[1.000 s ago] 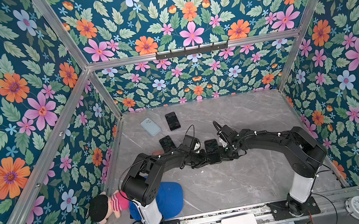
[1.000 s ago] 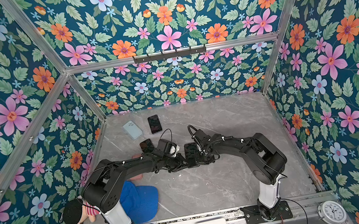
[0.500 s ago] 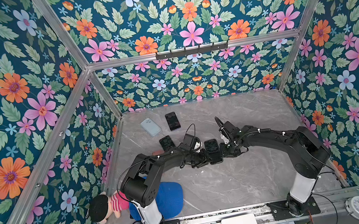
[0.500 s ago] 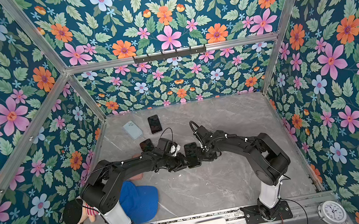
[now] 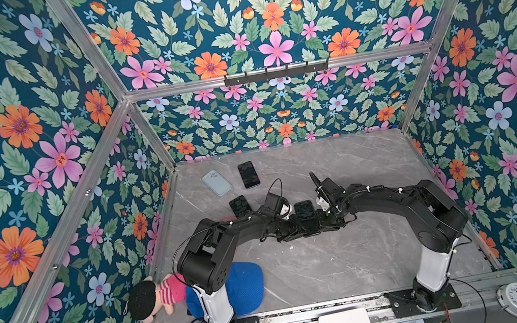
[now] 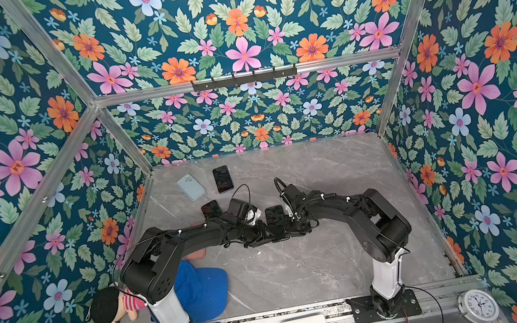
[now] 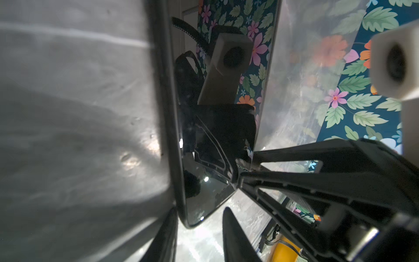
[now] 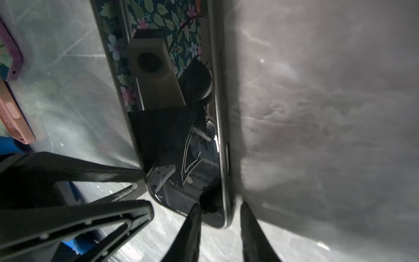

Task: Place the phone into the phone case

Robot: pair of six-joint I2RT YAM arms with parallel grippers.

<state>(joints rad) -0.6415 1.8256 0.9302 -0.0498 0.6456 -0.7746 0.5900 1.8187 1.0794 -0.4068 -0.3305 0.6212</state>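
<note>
So the phone (image 5: 305,213) sits mid-table between both arms, well clear of the walls. The left gripper (image 7: 200,212) straddles one near corner and the right gripper (image 8: 218,205) straddles the other. Each has one finger on the screen side and one on the back. The jaws are only partly apart, and honestly I can't tell from these angles if either pair is actually pinching.

There's plenty of open room on the right half of the table (image 5: 355,260). The left side is more cluttered. A pale blue case (image 5: 216,183) and a second phone (image 5: 248,174) lie near the far-left corner, with a third phone (image 5: 239,205) just beside the left arm. A blue cap (image 5: 246,288) and a doll (image 5: 151,295) sit by its base.

The tabletop is grey marble-look with white veins. The phone is a glossy black slab with rounded corners. The cap looks like mesh fabric.
</note>
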